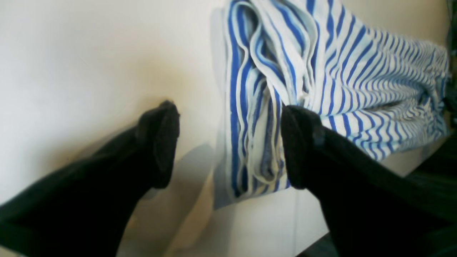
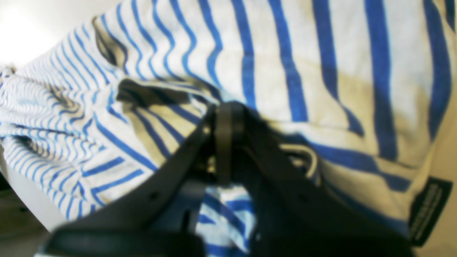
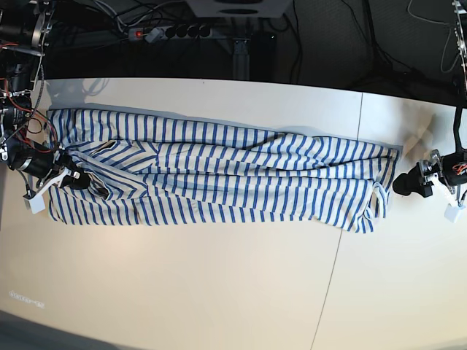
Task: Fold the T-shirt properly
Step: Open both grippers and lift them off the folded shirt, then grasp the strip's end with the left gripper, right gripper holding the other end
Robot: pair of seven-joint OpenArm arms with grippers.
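The white T-shirt (image 3: 219, 171) with thin blue stripes lies stretched in a long, loosely folded band across the table. My right gripper (image 3: 73, 179) is at its left end, shut on a fold of the T-shirt (image 2: 321, 71), as the right wrist view (image 2: 226, 110) shows. A small dark tag (image 2: 428, 210) sits at the hem beside it. My left gripper (image 3: 403, 184) is at the shirt's right end, open. In the left wrist view (image 1: 228, 114) the bunched edge of the T-shirt (image 1: 357, 71) lies between the fingers, but both black fingertips are still clear of the cloth.
The pale table (image 3: 219, 292) has a seam (image 3: 343, 219) running front to back right of the middle. A power strip (image 3: 171, 31) and cables lie behind the back edge. The table's right edge (image 1: 321, 242) is close to my left gripper.
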